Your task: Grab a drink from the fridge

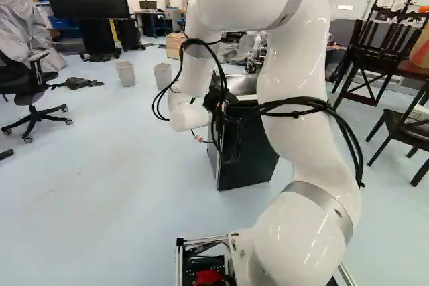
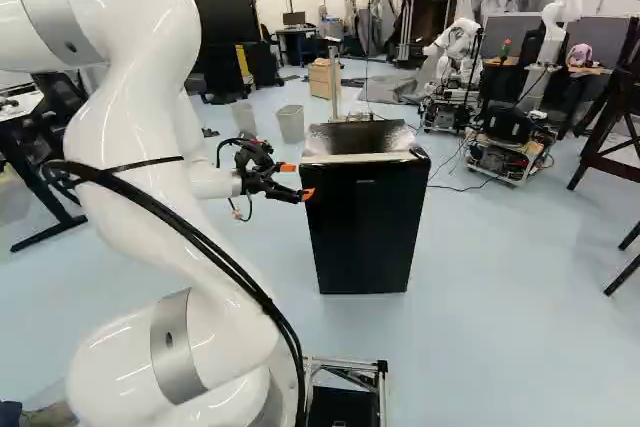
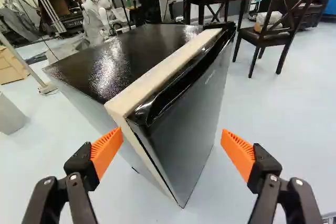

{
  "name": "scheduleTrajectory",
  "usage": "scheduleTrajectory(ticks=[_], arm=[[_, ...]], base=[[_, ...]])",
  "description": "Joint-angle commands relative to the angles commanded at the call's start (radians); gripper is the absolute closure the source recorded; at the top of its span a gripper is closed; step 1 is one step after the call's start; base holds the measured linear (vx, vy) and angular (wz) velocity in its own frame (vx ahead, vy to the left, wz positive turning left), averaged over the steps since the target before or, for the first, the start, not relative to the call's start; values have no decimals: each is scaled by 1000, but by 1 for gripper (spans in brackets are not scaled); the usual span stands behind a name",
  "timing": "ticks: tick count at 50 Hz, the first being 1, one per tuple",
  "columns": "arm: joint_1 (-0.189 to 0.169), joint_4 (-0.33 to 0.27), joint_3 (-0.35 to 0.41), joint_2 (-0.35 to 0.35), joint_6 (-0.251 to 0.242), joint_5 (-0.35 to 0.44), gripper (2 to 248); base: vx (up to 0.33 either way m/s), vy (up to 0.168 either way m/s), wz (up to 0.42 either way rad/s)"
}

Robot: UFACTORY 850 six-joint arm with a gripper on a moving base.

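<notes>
The claw (image 3: pixel 172 151) is held spread wide, with nothing pinched between its orange pads (image 3: pixel 106 148). Ahead of it, and apart from it, the near upper corner of the black fridge (image 2: pixel 365 232) is framed between the two fingers. In the right base view the claw is seen at the fridge's left side, near the top, carried there by the white arm (image 2: pixel 135 97). The door (image 3: pixel 195 121) appears to be closed, with a pale strip (image 3: pixel 157 74) running behind its upper edge. The drink cannot be seen; it is presumably behind that door.

The step in hand is judged to be the approach for opening the fridge, so the task is at an early stage. Next, the door's edge should be lined up with and hooked or gripped (which side is hinged cannot be told), then swung outward. If the push is made too hard, the fridge could be shifted on the floor (image 2: pixel 500 317). Beyond the fridge, two bins (image 1: pixel 125 73) and another robot (image 2: pixel 458 47) are seen, well apart.
</notes>
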Motion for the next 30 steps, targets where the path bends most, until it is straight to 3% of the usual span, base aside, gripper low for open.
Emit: scheduleTrajectory(ticks=[30], arm=[[-23,10,-16,-10,0,0,3]], base=[[0,0,0]])
